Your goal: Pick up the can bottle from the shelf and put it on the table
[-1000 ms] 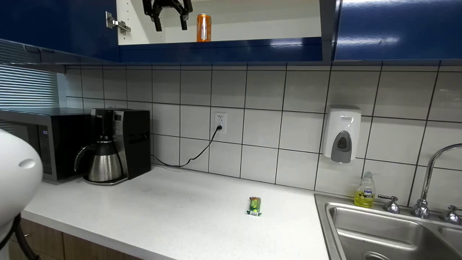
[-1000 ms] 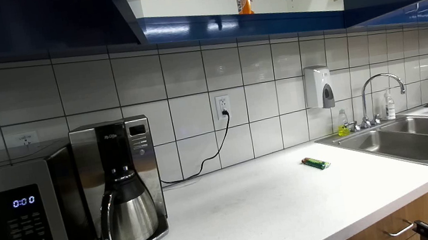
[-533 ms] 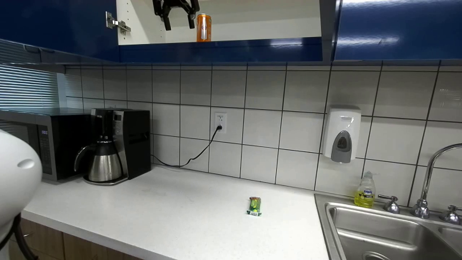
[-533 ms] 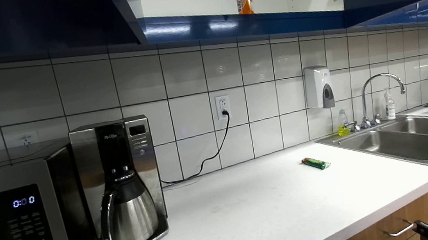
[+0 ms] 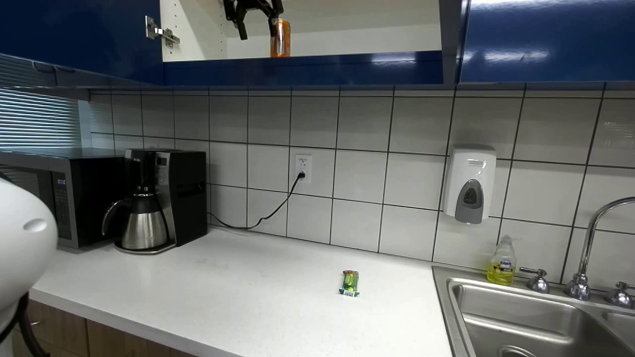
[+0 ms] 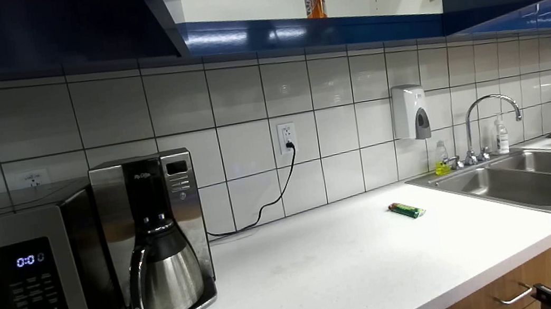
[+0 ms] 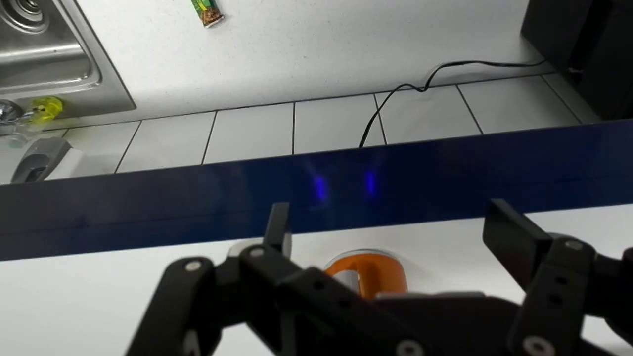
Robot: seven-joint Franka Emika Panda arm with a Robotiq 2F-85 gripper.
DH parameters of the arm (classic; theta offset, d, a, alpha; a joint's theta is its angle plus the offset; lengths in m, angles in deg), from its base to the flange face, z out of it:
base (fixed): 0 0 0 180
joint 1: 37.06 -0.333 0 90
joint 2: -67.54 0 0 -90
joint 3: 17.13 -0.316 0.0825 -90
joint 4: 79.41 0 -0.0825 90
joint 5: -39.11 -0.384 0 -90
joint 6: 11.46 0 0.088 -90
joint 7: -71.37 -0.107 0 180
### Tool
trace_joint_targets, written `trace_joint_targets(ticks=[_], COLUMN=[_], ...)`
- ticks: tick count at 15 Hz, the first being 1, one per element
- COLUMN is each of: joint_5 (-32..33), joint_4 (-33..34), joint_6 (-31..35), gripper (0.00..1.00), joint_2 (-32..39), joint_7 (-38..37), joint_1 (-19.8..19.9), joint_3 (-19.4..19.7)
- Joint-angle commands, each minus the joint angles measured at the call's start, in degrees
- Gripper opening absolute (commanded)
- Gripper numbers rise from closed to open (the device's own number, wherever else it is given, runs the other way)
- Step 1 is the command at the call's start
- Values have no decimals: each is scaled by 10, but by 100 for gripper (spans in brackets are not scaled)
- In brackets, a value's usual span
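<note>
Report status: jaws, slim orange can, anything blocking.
Black jaws open, gripping nothing. Slim orange cylindrical can upright on pale cabinet shelf. Green oblong packet on white countertop, possible placing obstacle.

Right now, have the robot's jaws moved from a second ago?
Yes, rightward in an exterior view: away from the silver hinge, toward the orange can.

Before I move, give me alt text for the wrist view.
The orange can stands on the pale shelf, partly hidden by the open gripper, its jaws showing either side. A dark blue cabinet edge crosses mid-picture; beyond are the white countertop, a green packet and a sink corner.
</note>
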Motion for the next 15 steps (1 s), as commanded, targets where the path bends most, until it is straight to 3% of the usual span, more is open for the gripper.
trace_joint_targets(ticks=[1, 15], joint_5=[23, 44], joint_4=[65, 156], joint_6=[-14, 1], gripper=[100, 100], joint_2=[44, 121], joint_7=[-25, -58], joint_1=[5, -8], joint_3=[-9, -3])
